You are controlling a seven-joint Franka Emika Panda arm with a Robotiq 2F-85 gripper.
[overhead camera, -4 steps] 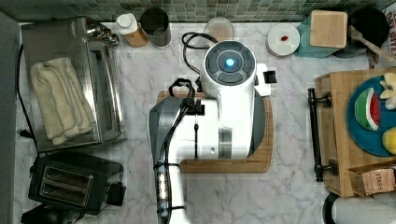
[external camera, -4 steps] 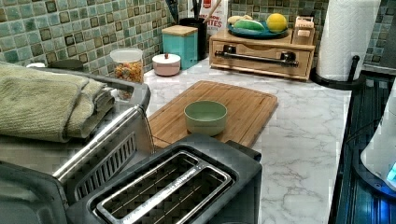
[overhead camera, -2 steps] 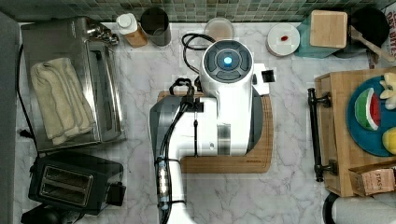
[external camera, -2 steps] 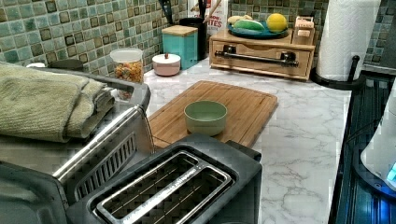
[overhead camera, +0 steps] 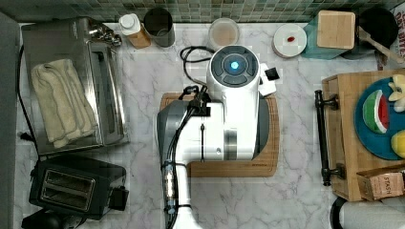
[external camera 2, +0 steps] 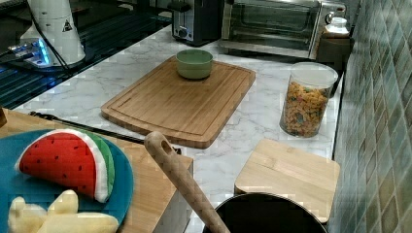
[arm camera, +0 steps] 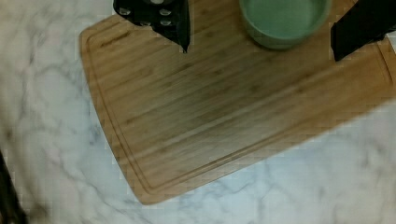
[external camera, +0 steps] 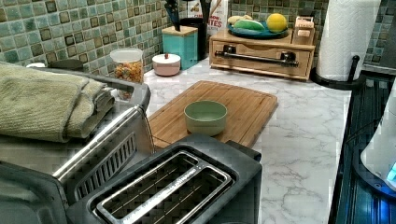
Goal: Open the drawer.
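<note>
Marble counter [external camera: 299, 140] under green tiled wall [external camera: 60, 28], drawer [external camera: 261, 63] closed

Surface [external camera: 303, 135]: white marble, grey veining. Board [external camera: 233, 105]: warm brown wood grain, grooved edge. Bowl [external camera: 205, 116]: pale green. Drawer [external camera: 261, 60]: light bamboo, black bar handle [external camera: 257, 57]. Plate [overhead camera: 370, 138]: teal-blue, with a watermelon slice [external camera 2: 65, 162] in red with black seeds, white band and green rind, plus a yellow lemon [external camera: 276, 21]. Wall tiles [external camera: 70, 28]: small squares, mixed greens and greys. Towel [overhead camera: 62, 107]: beige-olive. Toaster [external camera: 177, 186]: black. Oven [external camera 2: 279, 22]: silver steel. Jar [external camera 2: 303, 102]: clear, orange-yellow pasta inside. Canister [external camera: 184, 44]: turquoise, light wood lid. Arm [overhead camera: 229, 124]: white with grey sections, blue light on top. Tool [arm camera: 261, 28] fingers [arm camera: 163, 16]: black.
</note>
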